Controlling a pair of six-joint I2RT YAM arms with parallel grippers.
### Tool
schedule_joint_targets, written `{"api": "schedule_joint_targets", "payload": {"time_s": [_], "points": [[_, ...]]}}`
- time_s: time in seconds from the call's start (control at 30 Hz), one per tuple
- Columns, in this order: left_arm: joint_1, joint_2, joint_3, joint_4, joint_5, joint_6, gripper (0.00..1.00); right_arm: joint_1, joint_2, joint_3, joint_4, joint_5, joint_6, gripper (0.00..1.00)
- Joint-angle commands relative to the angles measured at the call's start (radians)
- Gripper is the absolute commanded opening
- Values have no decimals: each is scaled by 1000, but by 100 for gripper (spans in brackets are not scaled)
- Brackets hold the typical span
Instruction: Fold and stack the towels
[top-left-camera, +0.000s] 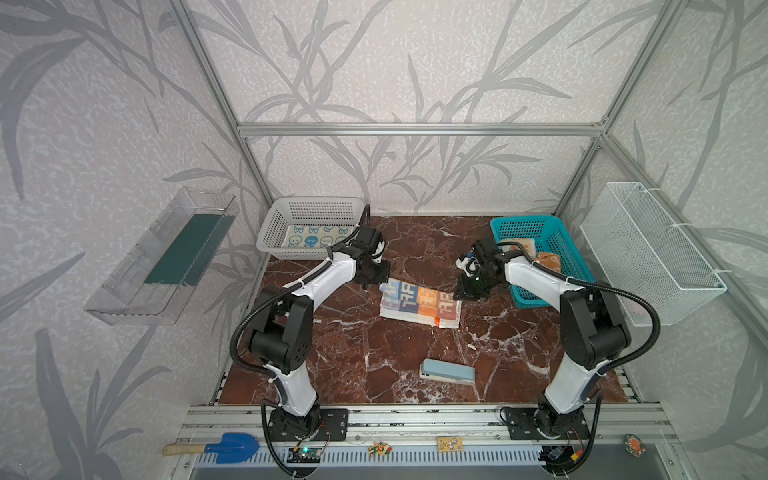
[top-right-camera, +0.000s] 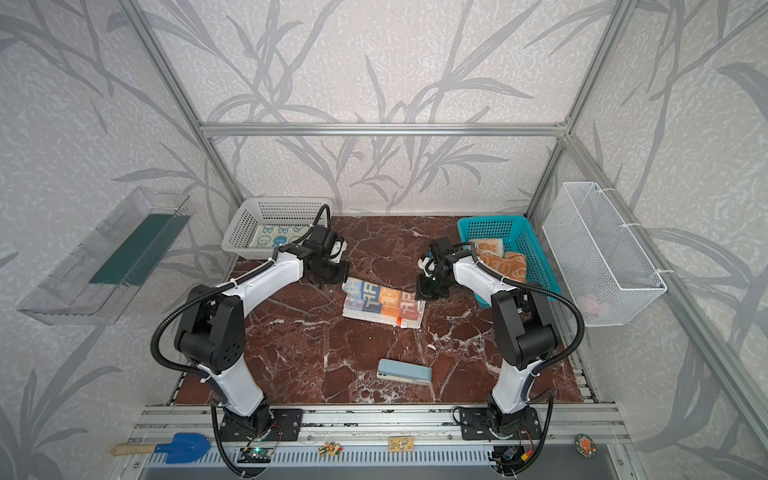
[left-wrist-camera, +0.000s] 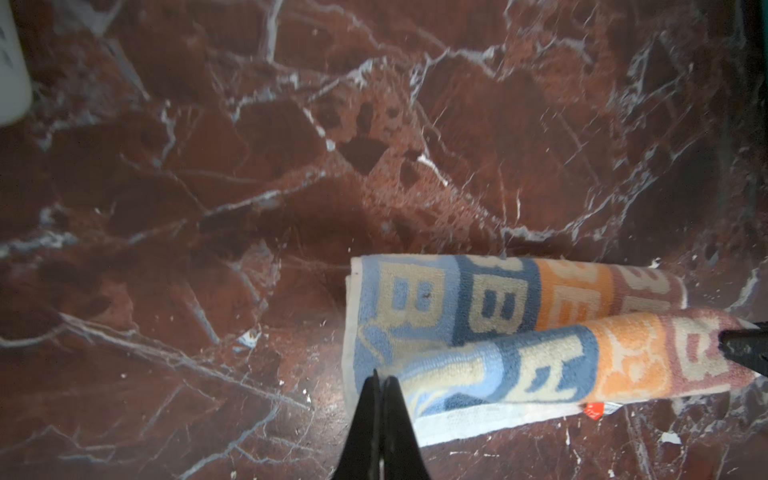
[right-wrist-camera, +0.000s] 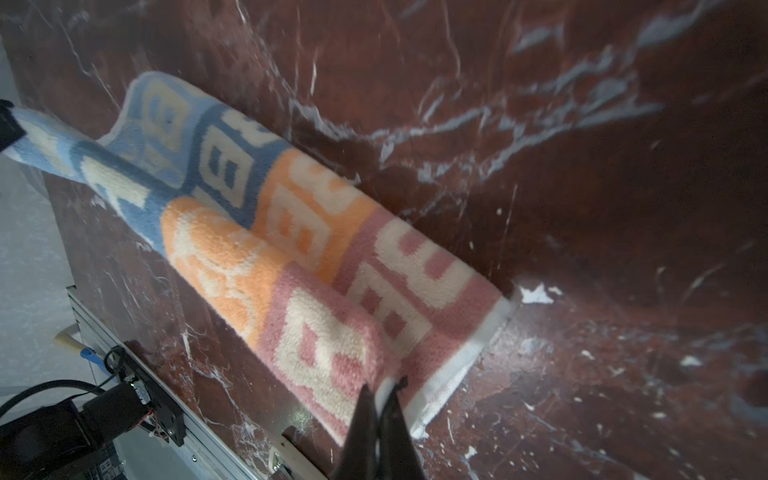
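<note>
Across the red marble bench (top-left-camera: 374, 353) you have a white basket (top-left-camera: 274, 224) at the back left and a teal basket (top-left-camera: 552, 232) at the back right. The lettered towel (top-left-camera: 419, 303) lies between them in mid-bench, one long edge raised and curling over the rest. The cream-and-blue towel (top-left-camera: 311, 239) lies flat in the white basket, and the orange towel (top-left-camera: 548, 259) sits rumpled in the teal one. A pale blue stapler-like block (top-left-camera: 446, 371) lies nearer you, well apart from the cloth.

Your left pincer (left-wrist-camera: 380, 390) is clamped on the blue end of the raised edge. Your right pincer (right-wrist-camera: 384, 395) is clamped on the pink end, biting little more than the white hem.

That thin bite is your likeliest failure: pull the edge taut and the hem could slip free, dropping that end. If one arm travels further than the other, the fold probably lands skewed. Carry it too low and the lower layer may drag and bunch on the bench.
</note>
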Motion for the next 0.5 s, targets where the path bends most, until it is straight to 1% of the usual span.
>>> {"api": "schedule_joint_targets", "payload": {"time_s": [0.0,0.17,0.27,0.37,0.47], "points": [[15,66,106,-22,-15,22,0,-31,50,100,-70,4,-25,0],[28,189,260,-35,3,24,0,-65,149,232,-99,-10,-36,0],[35,248,323,-33,18,23,0,-82,201,295,-112,-8,-49,0],[42,294,370,-40,32,25,0,-97,246,356,-132,-9,-68,0],[49,308,380,-45,37,28,0,-101,280,402,-155,-6,-85,0]]}}
